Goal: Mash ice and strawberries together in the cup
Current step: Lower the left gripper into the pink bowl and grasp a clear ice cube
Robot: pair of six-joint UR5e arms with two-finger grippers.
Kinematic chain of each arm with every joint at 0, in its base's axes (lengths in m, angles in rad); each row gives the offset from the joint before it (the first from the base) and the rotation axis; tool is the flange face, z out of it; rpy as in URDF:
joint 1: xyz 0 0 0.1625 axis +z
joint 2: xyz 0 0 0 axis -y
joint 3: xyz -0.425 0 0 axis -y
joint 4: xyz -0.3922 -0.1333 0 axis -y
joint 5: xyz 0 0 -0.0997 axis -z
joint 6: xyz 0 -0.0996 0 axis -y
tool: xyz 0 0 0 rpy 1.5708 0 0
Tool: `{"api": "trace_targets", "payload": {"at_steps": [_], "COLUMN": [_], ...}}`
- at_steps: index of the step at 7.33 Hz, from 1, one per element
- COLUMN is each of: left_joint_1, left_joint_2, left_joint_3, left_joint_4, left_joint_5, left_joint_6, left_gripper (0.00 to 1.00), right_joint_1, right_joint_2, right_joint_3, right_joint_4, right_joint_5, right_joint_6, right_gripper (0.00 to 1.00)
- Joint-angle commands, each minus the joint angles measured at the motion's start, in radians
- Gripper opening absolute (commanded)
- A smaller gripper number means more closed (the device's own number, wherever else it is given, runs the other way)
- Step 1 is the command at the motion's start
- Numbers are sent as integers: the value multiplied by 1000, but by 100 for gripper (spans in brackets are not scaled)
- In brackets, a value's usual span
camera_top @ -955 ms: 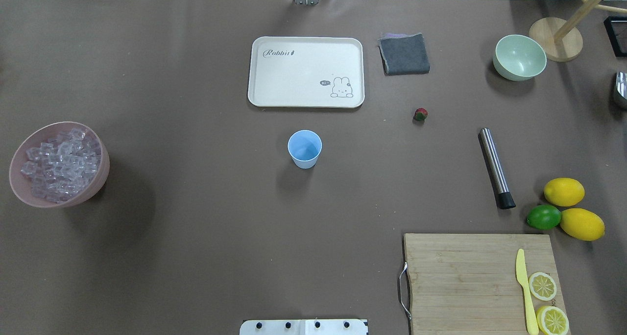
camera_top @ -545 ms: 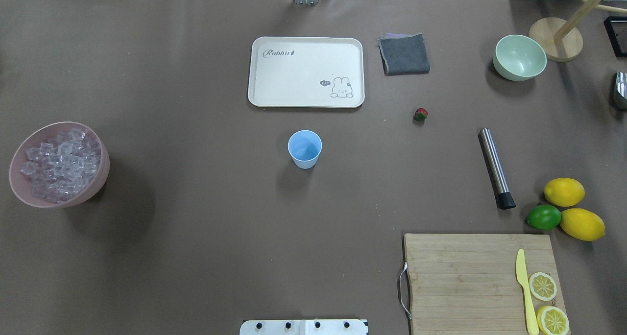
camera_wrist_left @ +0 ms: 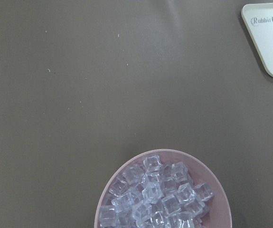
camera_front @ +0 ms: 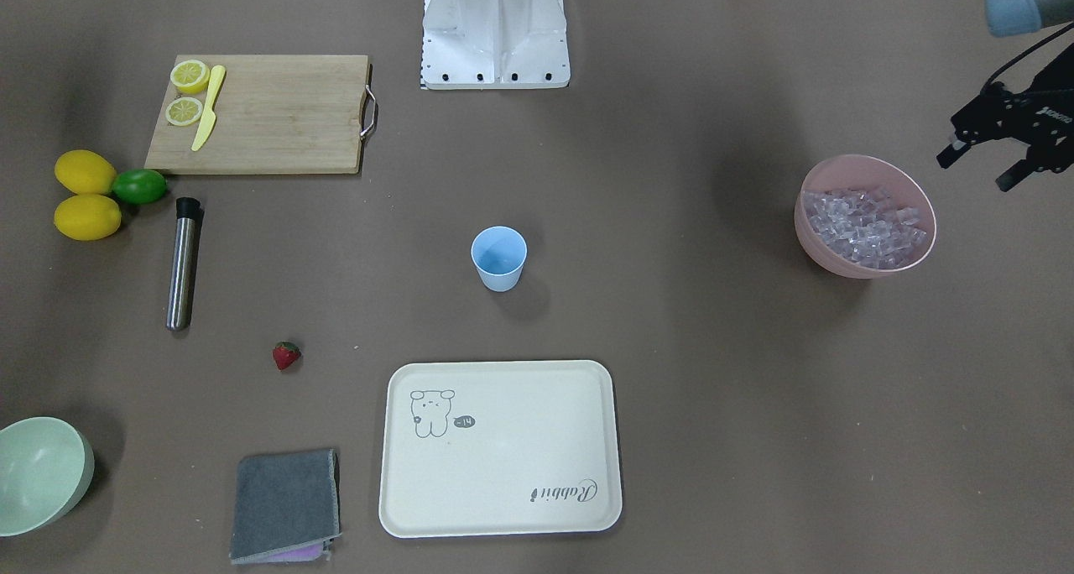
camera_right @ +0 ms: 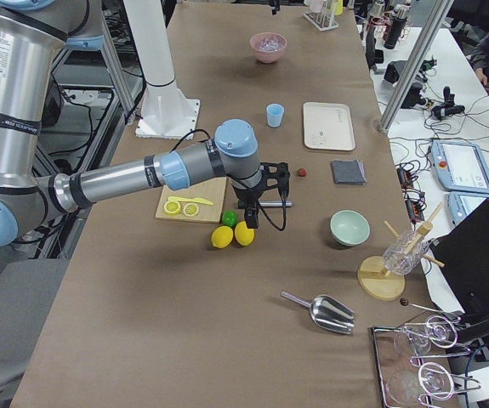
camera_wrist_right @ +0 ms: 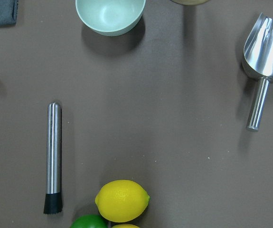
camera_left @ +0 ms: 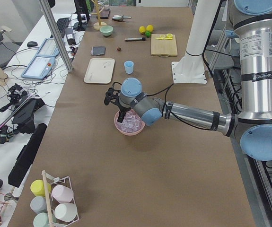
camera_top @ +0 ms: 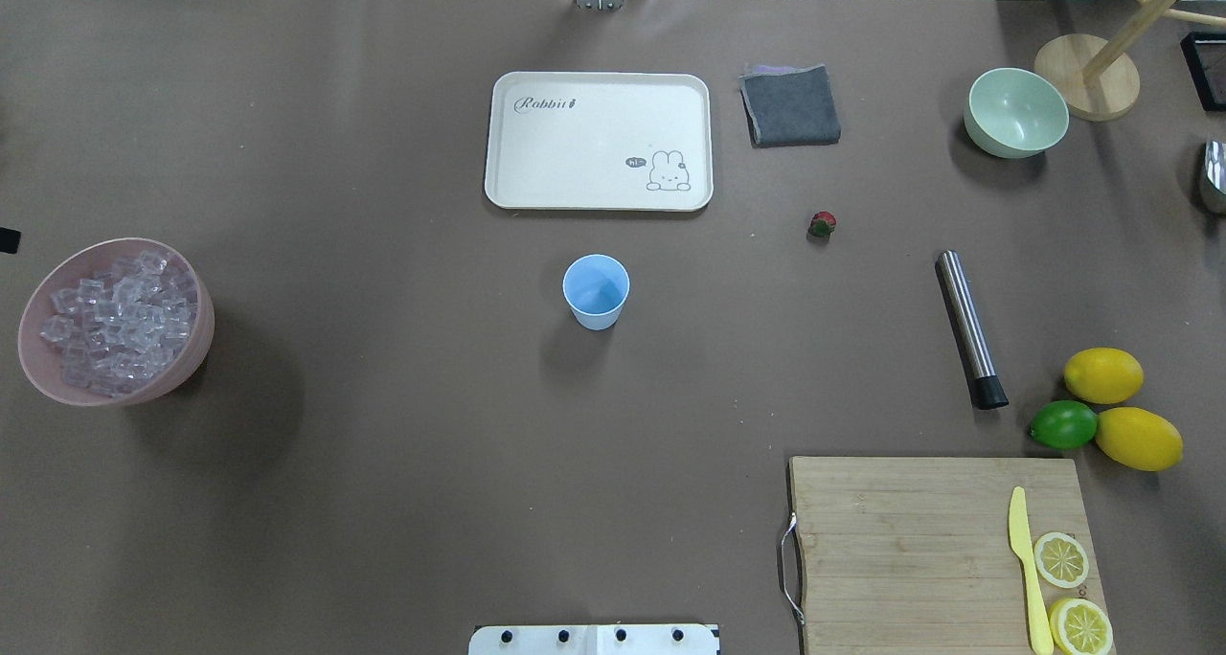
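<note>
Hovering at right edge, my left gripper (camera_front: 975,171) spread near ice (camera_front: 864,217); right gripper (camera_right: 265,212) unreadable. Cup (camera_front: 499,259) apart from "Rabbit" tray (camera_front: 520,440).

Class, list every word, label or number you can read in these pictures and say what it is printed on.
"Rabbit": in script on the cream tray.
Speech bubble beside the tray's bunny drawing: too small to read.
Lettering on the left gripper and the left arm: too blurred to read.
</note>
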Motion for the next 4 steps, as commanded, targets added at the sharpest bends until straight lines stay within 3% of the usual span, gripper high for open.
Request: {"api": "trace_targets", "payload": {"at_steps": [1, 3, 4], "left_joint_1": [189, 317, 334], "left_joint_2": [2, 8, 8], "left_joint_3": [-22, -19, -17], "left_joint_4": [-3, -4, -3], "left_joint_5": [183, 305, 308], "left_joint_6": [-128, -188, -193], "left_gripper": [98, 98, 97], "right_joint_1": [-26, -26, -26], "right_joint_2": [-3, -5, -5], "right_joint_3": [-2, -2, -2], "right_joint_4": [37, 37, 37], "right_joint_5": [-10, -10, -14], "right_joint_6": [41, 41, 41], "right_gripper": [100, 100, 100]}}
